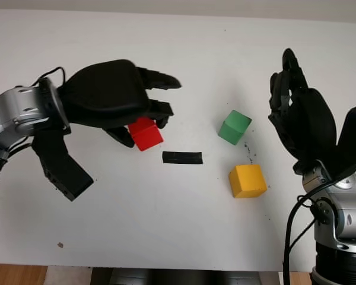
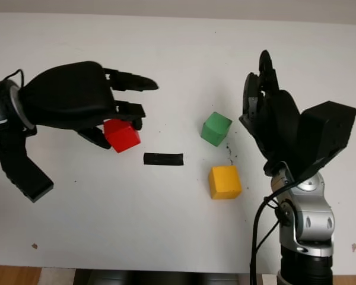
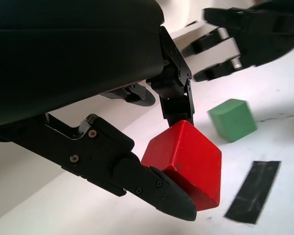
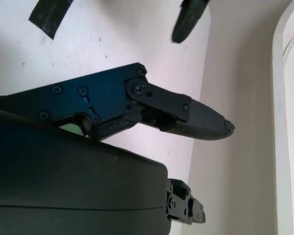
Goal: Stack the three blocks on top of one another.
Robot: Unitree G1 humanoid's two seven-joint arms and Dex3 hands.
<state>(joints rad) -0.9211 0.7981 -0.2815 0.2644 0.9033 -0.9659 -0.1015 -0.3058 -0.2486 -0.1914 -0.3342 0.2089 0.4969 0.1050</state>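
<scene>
Three blocks: red (image 1: 146, 133), green (image 1: 234, 127), yellow (image 1: 247, 180) — green and yellow on the white table (image 1: 184, 231), red held above it, none stacked yet.
Left hand (image 1: 115, 98): over the table's left half, closed on the red block; in the left wrist view one finger (image 3: 159, 193) presses the block's lower face and another (image 3: 176, 98) bears on its top edge, a pinch from opposite sides.
Red block: held tilted, one corner down, clear of the table.
Right hand (image 1: 302, 119): open, upright over the table's right side, just beside the green and yellow blocks, holding nothing.
Tape (image 1: 182, 157): black strip lying flat between the red block and the other two.
Key relation: green and yellow lie to the robot's right of the held red block, past the tape — green farther from the robot, yellow nearer. Both sit nearer the right hand than the left.
Step, judged: first block grasped; the left hand would carry it rightward to set it down on the tape.
Risk, judged: the block's tilt — it needs levelling before it lands, or it may tip over.
</scene>
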